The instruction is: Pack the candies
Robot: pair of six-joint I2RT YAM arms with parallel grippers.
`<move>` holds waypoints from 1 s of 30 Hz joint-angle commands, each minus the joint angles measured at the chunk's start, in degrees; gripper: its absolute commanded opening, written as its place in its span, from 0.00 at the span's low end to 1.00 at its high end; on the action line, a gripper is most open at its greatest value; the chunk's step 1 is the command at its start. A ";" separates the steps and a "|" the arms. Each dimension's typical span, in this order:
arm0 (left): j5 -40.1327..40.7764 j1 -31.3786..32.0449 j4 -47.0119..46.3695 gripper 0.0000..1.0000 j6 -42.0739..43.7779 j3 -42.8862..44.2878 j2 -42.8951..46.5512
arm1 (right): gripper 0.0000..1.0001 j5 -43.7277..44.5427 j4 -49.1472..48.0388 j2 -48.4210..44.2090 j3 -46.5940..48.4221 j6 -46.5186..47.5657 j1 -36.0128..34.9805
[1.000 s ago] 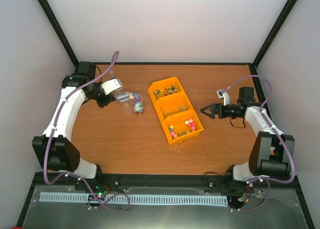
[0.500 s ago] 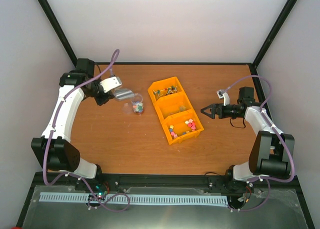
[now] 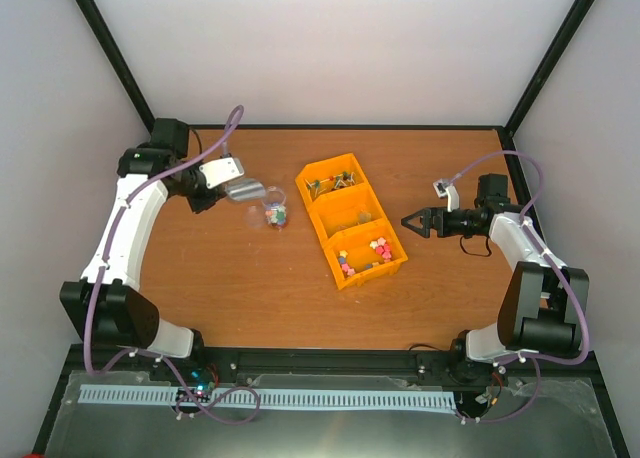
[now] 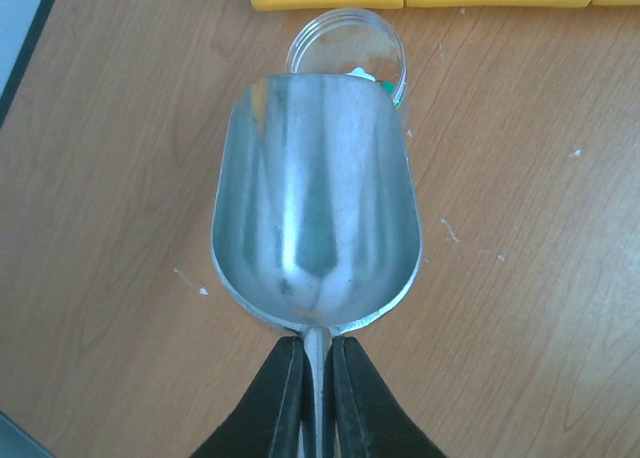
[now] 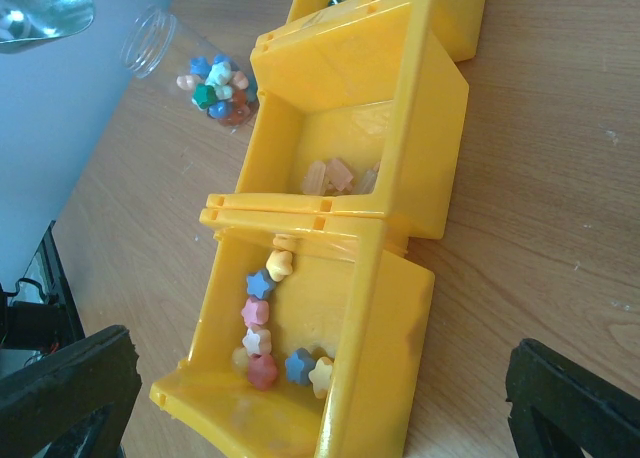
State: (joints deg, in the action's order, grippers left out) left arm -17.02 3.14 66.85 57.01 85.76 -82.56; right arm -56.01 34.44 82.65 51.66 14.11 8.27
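**Left gripper** (image 4: 317, 356): fingers clenched on the thin handle of one empty silver metal scoop (image 4: 315, 208). The scoop's mouth is just short of one clear plastic jar (image 4: 345, 48), set in the left half of the brown wooden worktop (image 3: 250, 288), toward the far edge. The jar holds roughly ten small pastel candies (image 5: 218, 86).

**Mid-worktop:** one yellow plastic bin (image 5: 330, 206) of three compartments. The compartment closest to the near edge shows about eight more candies, though a wall may hide others.

**Right gripper** (image 3: 410, 221): fingers spread and grasping nothing, hovering by the right edge.

**Step in hand, as judged:** between loads. The next move calls for swinging the scoop to that near compartment and digging under the candies.
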 commanded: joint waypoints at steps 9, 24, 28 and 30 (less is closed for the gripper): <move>5.05 3.80 -1.91 0.01 7.45 -0.16 2.50 | 0.99 -0.43 -0.62 0.29 -0.42 0.39 0.48; -10.51 -8.50 -10.04 0.01 -23.22 0.61 -3.75 | 0.99 2.06 -0.58 -2.62 0.24 1.18 1.09; -9.38 -12.39 -16.18 0.01 -28.34 -3.80 -4.39 | 0.99 4.88 0.18 -4.82 1.92 2.75 1.15; -8.80 -13.79 -18.41 0.01 -29.28 -6.23 -4.65 | 1.00 6.82 0.89 -6.19 3.45 3.99 1.22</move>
State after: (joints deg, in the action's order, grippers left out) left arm -24.67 -8.23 55.83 35.24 82.78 -86.65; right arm -52.84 34.72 79.88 51.81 15.27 8.88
